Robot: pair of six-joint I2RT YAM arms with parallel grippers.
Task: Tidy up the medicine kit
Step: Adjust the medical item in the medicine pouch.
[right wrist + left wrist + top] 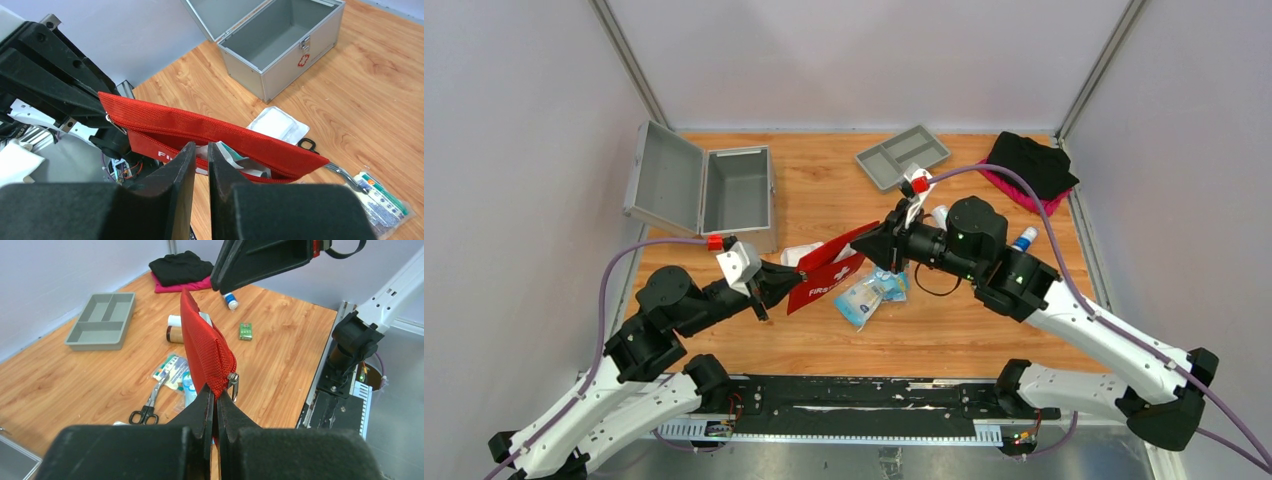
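Left arm [689, 300] reaches high, left fingers [202, 407] pinching the red pouch [210, 127] by its zipper corner. Right arm [989, 260] stretches to the pouch's opposite end, right fingers [180, 167] narrow, grip unclear.

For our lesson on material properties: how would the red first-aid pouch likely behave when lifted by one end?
Probably floppy: the red pouch is woven fabric and curves along its length beyond the left gripper pinching its end. Likely light, being thin cloth held off the table by pinching. Its open zip shows contents that might spill if tipped.
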